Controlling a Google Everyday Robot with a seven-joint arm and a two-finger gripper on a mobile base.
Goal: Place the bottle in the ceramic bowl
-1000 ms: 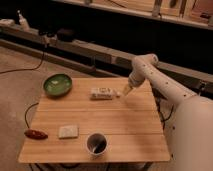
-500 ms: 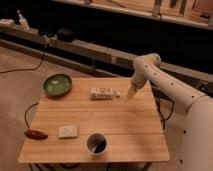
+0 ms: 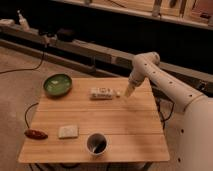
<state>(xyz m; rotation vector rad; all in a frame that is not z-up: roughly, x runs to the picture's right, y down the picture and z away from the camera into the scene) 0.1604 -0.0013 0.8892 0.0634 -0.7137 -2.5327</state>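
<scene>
Camera view: the bottle lies on its side at the far middle of the wooden counter, well right of the green ceramic bowl at the far left corner. The pincer hangs low just right of the bottle's cap end; whether it is released or clenched cannot be told.

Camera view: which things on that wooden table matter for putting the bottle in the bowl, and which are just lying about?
Part of the job:
bottle, lying near the far edge of the table
ceramic bowl, far left corner
gripper, just right of the bottle

Just lying about:
white cup, front edge
pale square pad, left of the cup
reddish-brown object, left edge
</scene>
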